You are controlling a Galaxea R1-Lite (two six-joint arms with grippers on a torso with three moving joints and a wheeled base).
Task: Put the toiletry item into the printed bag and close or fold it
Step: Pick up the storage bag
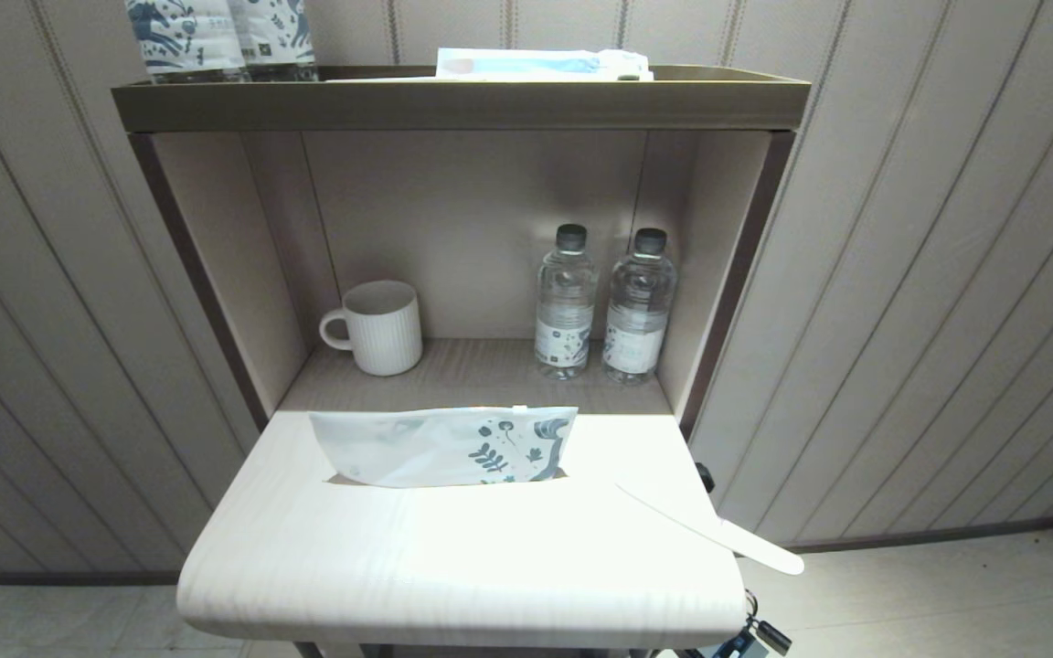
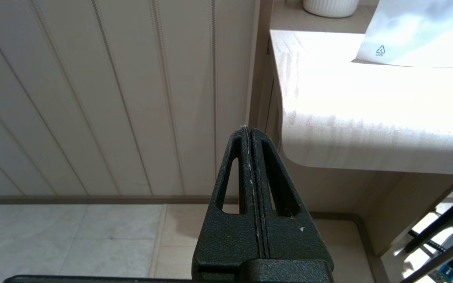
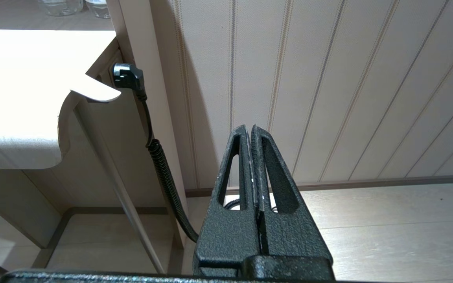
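Nothing's started yet afaict. The stick point(image 1: 714, 530) lies loose on the worktop point(image 1: 453, 557) near its right front corner, pointed end aimed in toward the middle, rounded wide end poking out past the edge. The bag point(image 1: 444, 446) sits further back in the middle of the worktop, well apart from the stick, print end toward the right. Can't tell if its top strip is open or sealed, the glare washes it out.

Both arms are parked low, off the worktop: left hand point(image 2: 249, 131) down beside the left front corner, right hand point(image 3: 250, 129) down by the right side near a black plug and coiled cable point(image 3: 159, 157). Each is closed tight, fingers pressed together, gripping nothing.

So everything's left to do: grab stick, get it into the bag, fold or close.

Materials etc: the stick looks like thin, stiff white plastic, flat as a blade, prob hard to pinch off a flat top, tho the overhang should help. The bag is glossy, crinkly film, floppy. The worktop is pale wood grain w/ rounded corners. Behind on the shelf: a ribbed white mug point(image 1: 378, 326) and two clear water bottles point(image 1: 604, 306).
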